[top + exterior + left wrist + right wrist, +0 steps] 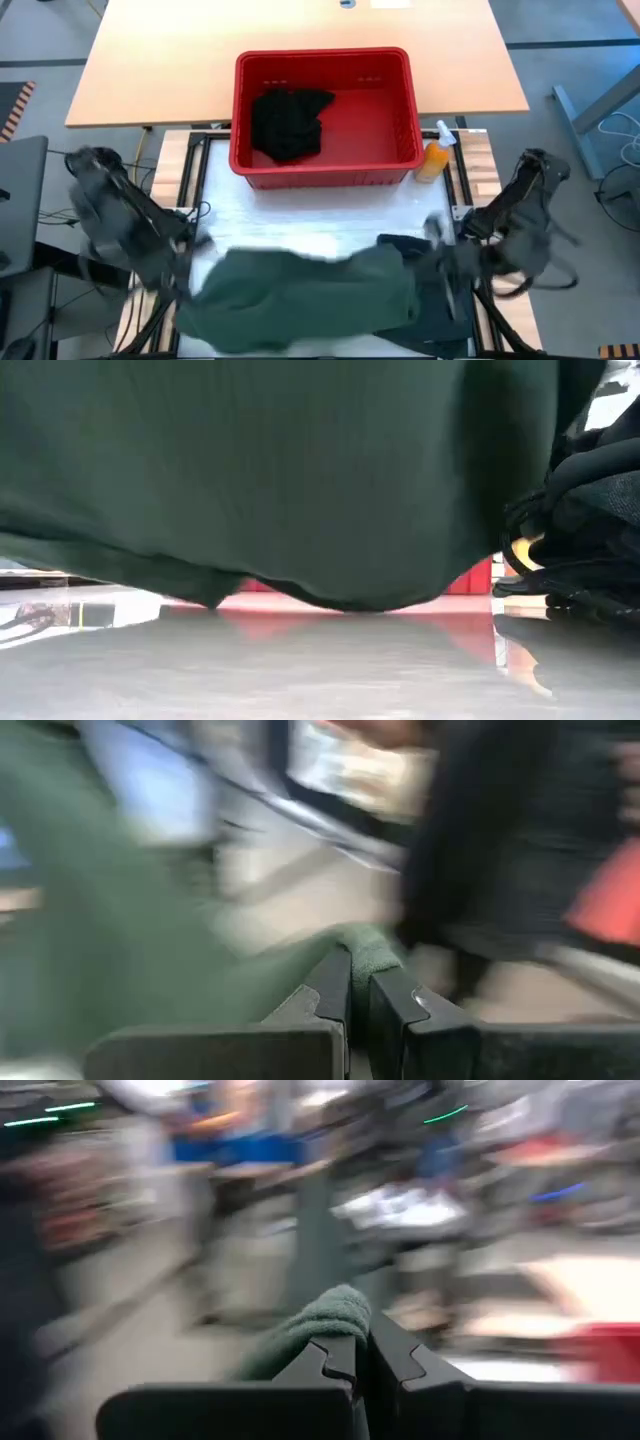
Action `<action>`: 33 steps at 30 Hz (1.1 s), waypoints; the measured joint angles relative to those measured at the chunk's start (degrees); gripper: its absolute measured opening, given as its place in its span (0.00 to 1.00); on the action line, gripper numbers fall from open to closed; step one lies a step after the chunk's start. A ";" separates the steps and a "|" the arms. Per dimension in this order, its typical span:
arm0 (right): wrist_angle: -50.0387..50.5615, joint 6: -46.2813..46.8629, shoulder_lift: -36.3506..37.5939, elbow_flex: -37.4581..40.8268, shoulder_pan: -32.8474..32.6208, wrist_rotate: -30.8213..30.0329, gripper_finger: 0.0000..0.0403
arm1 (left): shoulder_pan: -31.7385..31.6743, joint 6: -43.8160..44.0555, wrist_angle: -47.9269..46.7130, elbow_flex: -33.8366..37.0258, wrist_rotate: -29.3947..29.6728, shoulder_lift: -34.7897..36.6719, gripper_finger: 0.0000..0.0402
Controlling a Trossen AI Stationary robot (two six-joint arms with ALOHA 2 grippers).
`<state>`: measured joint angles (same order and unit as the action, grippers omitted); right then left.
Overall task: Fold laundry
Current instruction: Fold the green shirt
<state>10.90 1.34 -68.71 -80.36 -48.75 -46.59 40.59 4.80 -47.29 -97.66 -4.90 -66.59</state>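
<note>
Both arms reach inward over the near half of the table, each bent at the elbow with its wrist raised. The left gripper [190,262] is at the left end of a green garment [305,295], and the right gripper [432,250] is at its right end. Each pincer is pressed together on a bunched fold of the green cloth: the left wrist view shows the fabric [365,948] squeezed between the two dark fingers [330,985], and the right wrist view shows the same, a rolled green edge [330,1320] rising out of the closed fingers [395,1355].

From above, the green garment stretches between the two grippers across the front of the white tabletop [300,220], with a darker garment [435,300] partly under its right side. This view shows the red basket [325,165] farther back, with a black garment [290,122] heaped in its left part, and the orange spray bottle [435,155] standing just beside the basket's right corner.

The low view alone shows that the green garment [280,470] hangs as a broad sheet, its lower edge sagging to or just above the table surface [300,670], with a strip of the red basket [475,578] visible beneath it. At that view's right, dark cloth and arm parts [585,530] bunch together; which is which I cannot tell.
</note>
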 joint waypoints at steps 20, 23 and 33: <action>50.77 67.84 5.98 -0.60 13.00 11.30 0.05 | -3.92 29.83 -24.85 5.86 22.84 12.28 0.00; 43.91 61.35 4.54 -0.57 12.57 15.97 0.05 | -3.92 28.70 -20.51 6.82 17.29 11.86 0.00; 4.02 7.48 4.45 -0.81 6.87 20.50 0.05 | -3.13 0.31 5.73 4.43 -0.95 10.74 0.00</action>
<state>14.92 8.81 -64.26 -81.18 -41.89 -26.09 37.46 5.10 -41.56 -93.24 -5.85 -55.85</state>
